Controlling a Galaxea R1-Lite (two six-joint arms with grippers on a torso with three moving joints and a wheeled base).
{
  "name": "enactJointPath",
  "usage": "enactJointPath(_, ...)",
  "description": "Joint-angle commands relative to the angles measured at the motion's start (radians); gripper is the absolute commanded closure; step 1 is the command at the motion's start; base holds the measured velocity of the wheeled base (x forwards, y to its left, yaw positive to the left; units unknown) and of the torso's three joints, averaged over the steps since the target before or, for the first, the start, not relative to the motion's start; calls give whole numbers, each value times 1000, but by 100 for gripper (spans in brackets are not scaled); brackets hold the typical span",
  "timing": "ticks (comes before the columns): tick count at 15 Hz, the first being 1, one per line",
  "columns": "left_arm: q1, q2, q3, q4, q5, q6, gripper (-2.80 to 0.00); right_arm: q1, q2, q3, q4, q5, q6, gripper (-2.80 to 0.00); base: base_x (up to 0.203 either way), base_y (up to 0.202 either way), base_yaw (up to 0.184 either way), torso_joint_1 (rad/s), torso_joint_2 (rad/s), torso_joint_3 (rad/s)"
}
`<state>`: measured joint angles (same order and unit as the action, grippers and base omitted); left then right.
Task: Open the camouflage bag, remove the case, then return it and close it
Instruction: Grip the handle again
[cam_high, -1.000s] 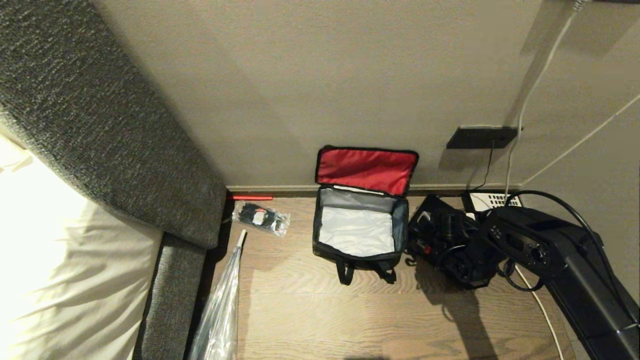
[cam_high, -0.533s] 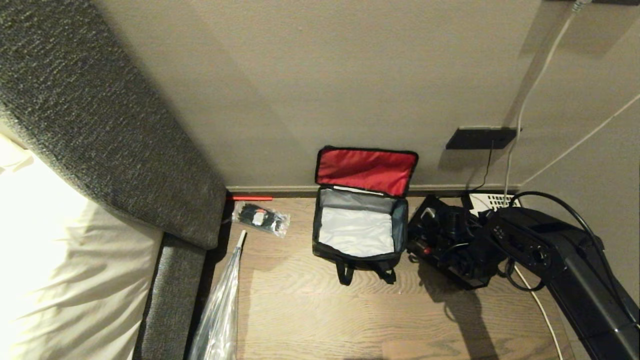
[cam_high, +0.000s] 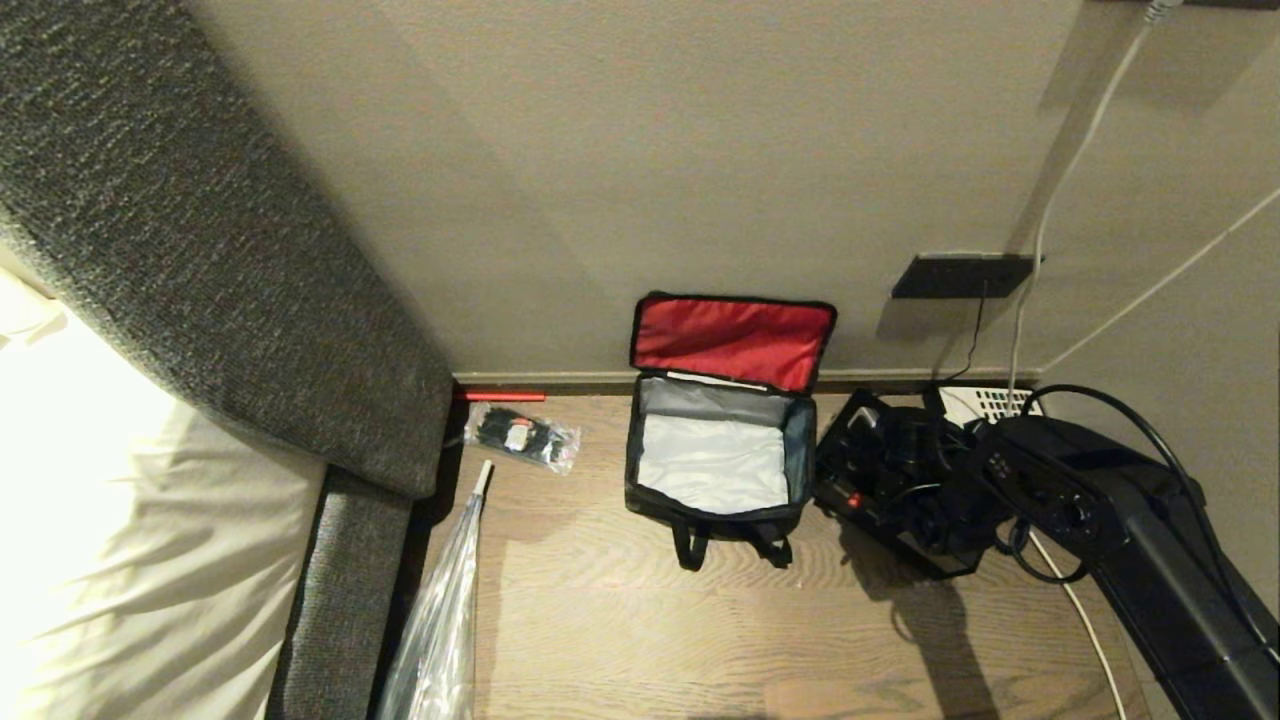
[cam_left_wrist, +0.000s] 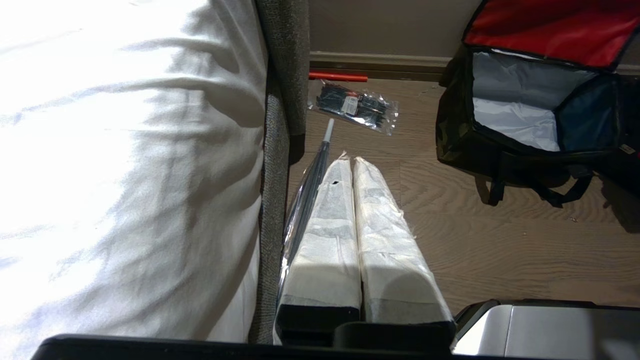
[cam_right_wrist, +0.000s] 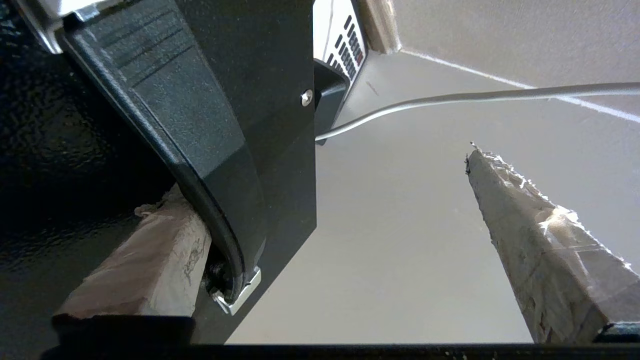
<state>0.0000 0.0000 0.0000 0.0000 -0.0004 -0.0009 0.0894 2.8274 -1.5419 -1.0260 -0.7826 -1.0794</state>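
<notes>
Meanwhile the right gripper (cam_right_wrist: 320, 235), jaws spread wide, straddles the case (cam_right_wrist: 240, 125) beside the camouflage bag (cam_high: 715, 500) (lid up).

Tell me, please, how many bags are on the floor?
1: the bag stands open against the wall, beside the right gripper. Others may be hidden behind the arm.

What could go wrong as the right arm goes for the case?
The right gripper has its fingers open with only one beside the case edge: the grip may slip. The grey cable runs close by and could snag. The bag lid leans on the wall and may drop shut.
</notes>
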Motion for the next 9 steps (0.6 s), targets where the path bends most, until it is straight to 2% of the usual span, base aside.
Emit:
enactJointPath(1, 0, 0, 0, 0, 0, -1, 0, 1, 13, 0, 0, -4, -7, -280, 0, 0, 0, 0, 0, 0)
enactJointPath(8, 0, 0, 0, 0, 0, -1, 0, 1, 27, -1, 4, 2, -5, -280, 0, 0, 0, 0, 0, 0)
enactJointPath(9, 0, 0, 0, 0, 0, -1, 0, 1, 27, 2, 11, 7, -10, 0, 0, 0, 0, 0, 0, 0)
